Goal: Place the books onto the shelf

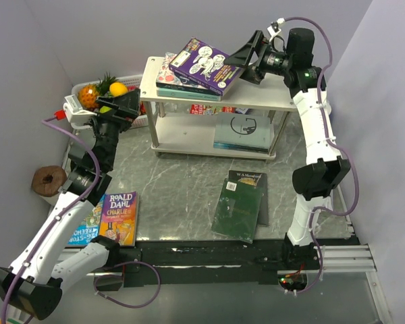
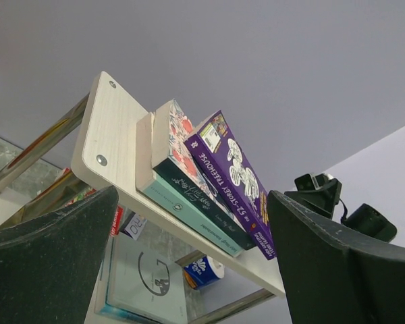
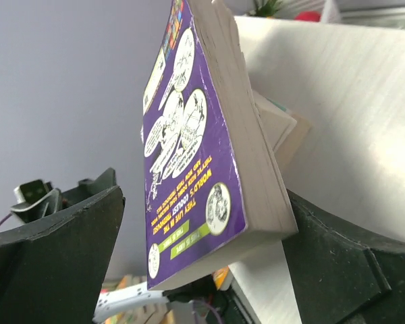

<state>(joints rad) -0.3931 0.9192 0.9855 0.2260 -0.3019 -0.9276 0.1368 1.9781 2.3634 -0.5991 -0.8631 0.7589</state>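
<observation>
Surroundings: grey marbled table (image 1: 182, 182), closed in by plain lilac-grey walls.
Shelf: two-tier rack of pale whitewashed wood on slim metal legs (image 1: 263, 96), at the far centre of the table.
Top tier: purple cartoon-cover paperback (image 1: 204, 64) lies tilted on a teal paperback (image 2: 189, 202) and a red-and-white paperback (image 2: 179, 138). Its right corner overhangs the stack.
Lower tier: pale-covered book bearing a dark circle (image 1: 241, 129).
Right arm: black right claw (image 1: 235, 59), jaws wide, one either side of the overhanging corner. No clamping is visible.
Left arm: black left claw (image 1: 125, 106), jaws wide and empty, raised at the shelf's left end beside the white plastic fruit basket (image 1: 81, 86).
Step in hand: judged to be the release of the purple paperback.
Not yet shelved: dark green paperback (image 1: 237, 210) lying across a black paperback (image 1: 255, 181); orange Roald Dahl paperback (image 1: 119, 217) overlapping a blue children's paperback (image 1: 86, 228).
Next move: draw the right claw straight off the corner without dragging it, then descend to the green paperback.
Edges: the tilted overhang could slide if nudged.
Open room: bare table lies between shelf and loose books. The right wall stands close to the right arm.
</observation>
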